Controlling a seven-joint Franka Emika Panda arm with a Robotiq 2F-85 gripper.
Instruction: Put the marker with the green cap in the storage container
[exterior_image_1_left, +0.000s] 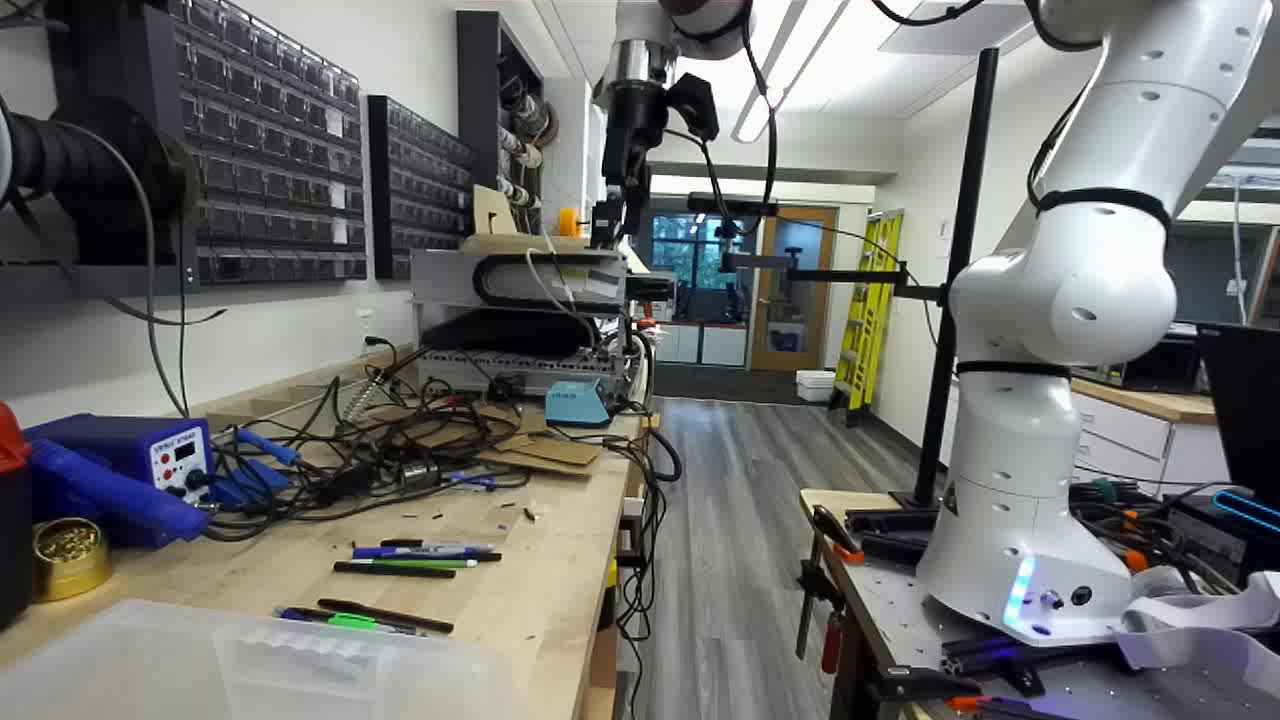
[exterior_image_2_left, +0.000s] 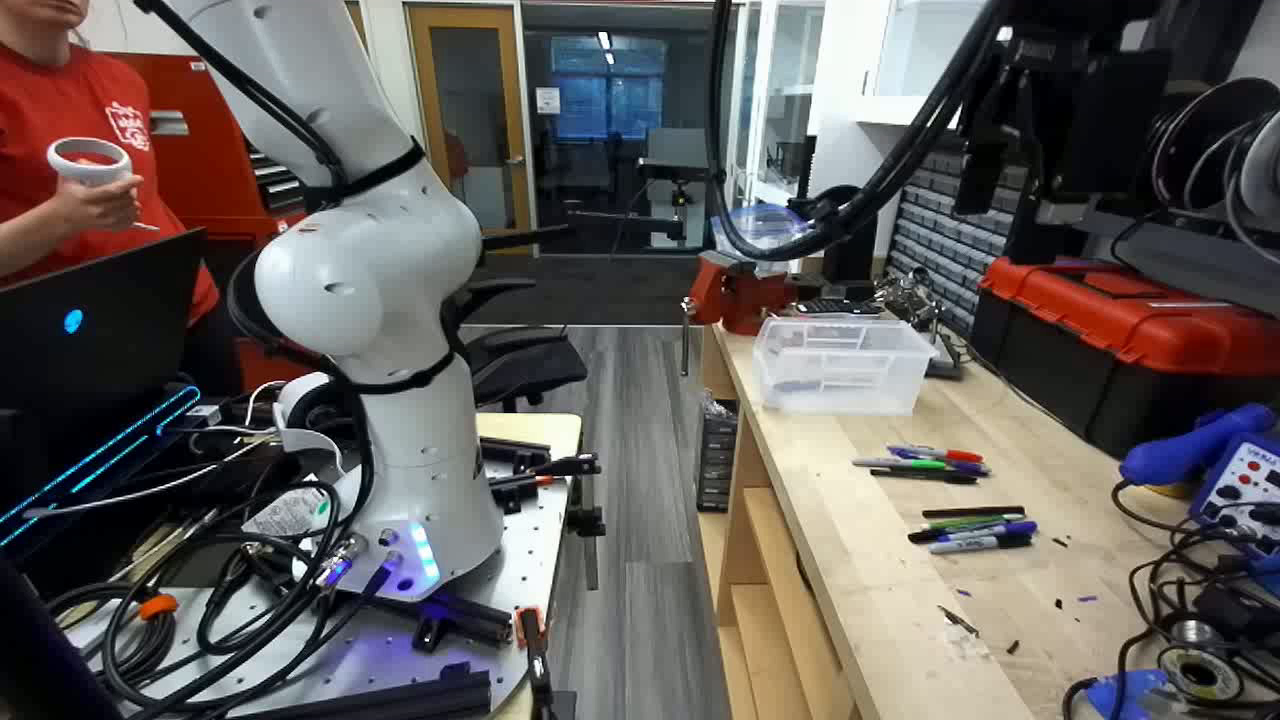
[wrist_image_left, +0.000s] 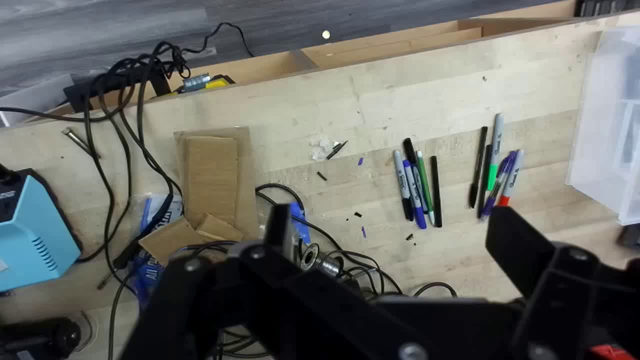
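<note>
Hand (wrist_image_left: 392, 224) agape, well off container rim (exterior_image_1_left: 300, 640)

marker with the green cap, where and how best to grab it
Grip the green-capped marker by its uncapped grey end, probably from above, pinching across its width: it lies flat, and that end juts beyond the neighbouring pens.

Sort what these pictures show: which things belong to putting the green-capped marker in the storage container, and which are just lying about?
Belongs to the job:
storage container
green-capped marker, not yet inside it
end effector, open

Just lying about:
green pen, farther from the container
red-capped marker
cardboard
tangled cables
red-lidded toolbox
</note>
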